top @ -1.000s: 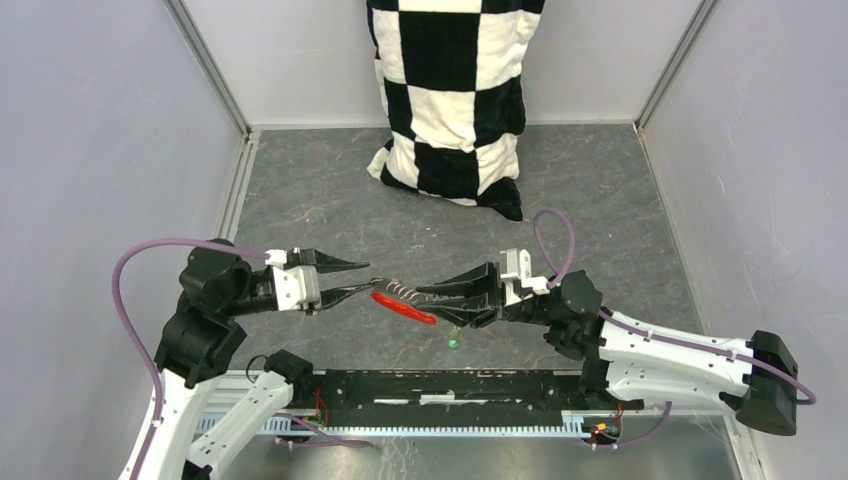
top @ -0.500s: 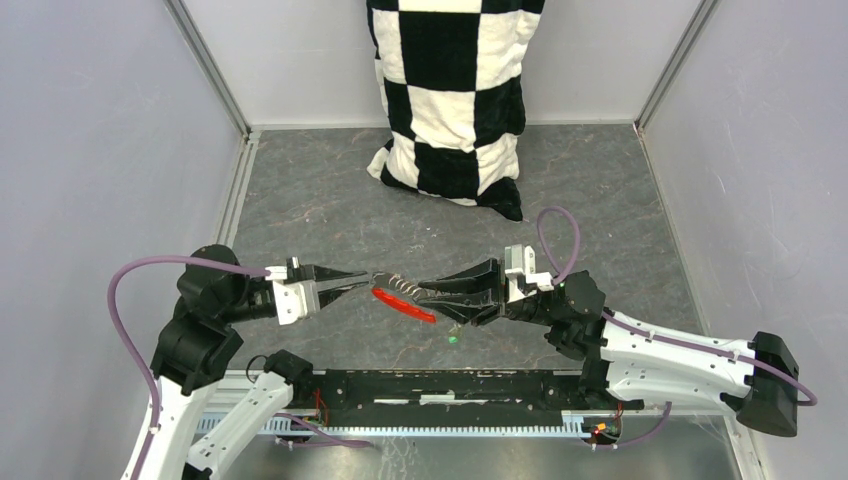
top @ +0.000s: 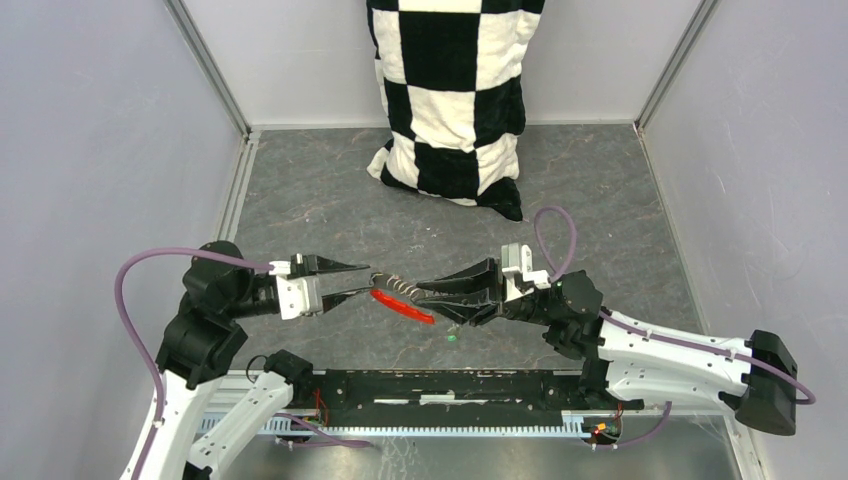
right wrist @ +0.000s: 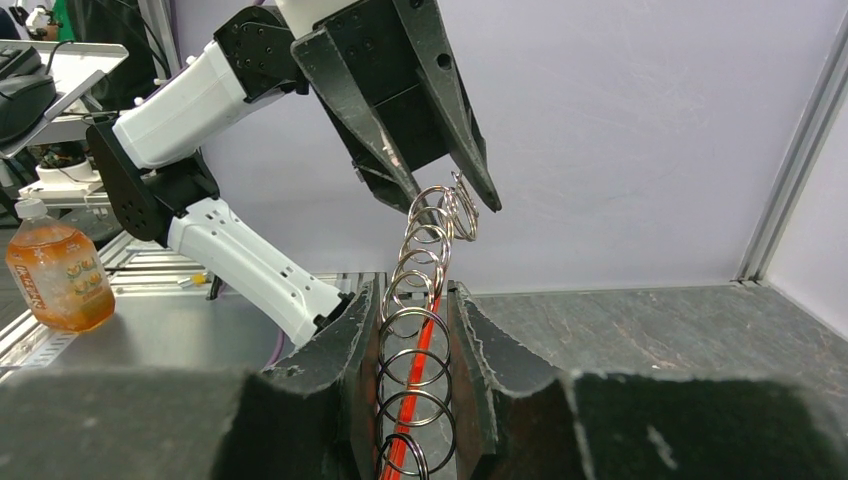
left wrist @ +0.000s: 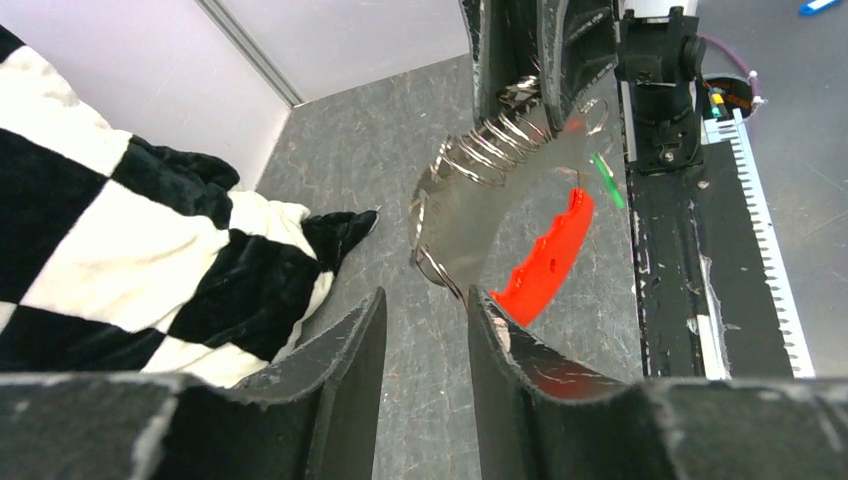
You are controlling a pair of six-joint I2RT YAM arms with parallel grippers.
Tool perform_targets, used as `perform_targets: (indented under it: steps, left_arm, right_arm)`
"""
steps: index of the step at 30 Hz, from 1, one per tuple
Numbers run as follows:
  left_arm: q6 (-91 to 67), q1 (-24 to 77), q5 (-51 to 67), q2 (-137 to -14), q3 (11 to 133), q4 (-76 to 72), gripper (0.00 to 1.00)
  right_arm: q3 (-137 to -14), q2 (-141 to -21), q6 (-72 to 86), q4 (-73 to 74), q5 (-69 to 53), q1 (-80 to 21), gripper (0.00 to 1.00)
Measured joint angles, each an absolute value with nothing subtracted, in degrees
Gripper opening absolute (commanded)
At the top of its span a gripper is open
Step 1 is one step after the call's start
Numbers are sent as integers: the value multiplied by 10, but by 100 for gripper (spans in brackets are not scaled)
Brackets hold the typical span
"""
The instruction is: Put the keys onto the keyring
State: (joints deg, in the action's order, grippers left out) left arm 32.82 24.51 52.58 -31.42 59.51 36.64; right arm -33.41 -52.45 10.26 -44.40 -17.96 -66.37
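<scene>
The keyring is a chain of silvery rings with a long red tag. My right gripper is shut on this chain and holds it above the table, the tag hanging below. The chain's free end ring reaches my left gripper. That gripper is open, and the ring sits just at the tip of its right finger. In the top view the left gripper and right gripper face each other. A small green key hangs from the keyring below the right gripper.
A black-and-white checkered cushion leans against the back wall. Grey walls close in both sides. A black rail runs along the near edge. An orange drink bottle stands outside the cell.
The left jaws stand apart at the chain's end ring, as a second ago. The right gripper and keyring have barely moved.
</scene>
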Motion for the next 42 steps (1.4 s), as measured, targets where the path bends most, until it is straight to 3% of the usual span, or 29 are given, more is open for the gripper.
perform_targets:
  steps: [16, 32, 42]
  left_arm:
    - [295, 245, 525, -314, 584, 333, 3]
    - [404, 245, 500, -265, 575, 347, 2]
    - [506, 245, 521, -249, 572, 364, 2]
  right_arm:
    - [-334, -529, 110, -454, -178, -663, 1]
    - [-334, -524, 128, -424, -158, -660, 2]
    - [-364, -560, 154, -362, -211, -634, 59]
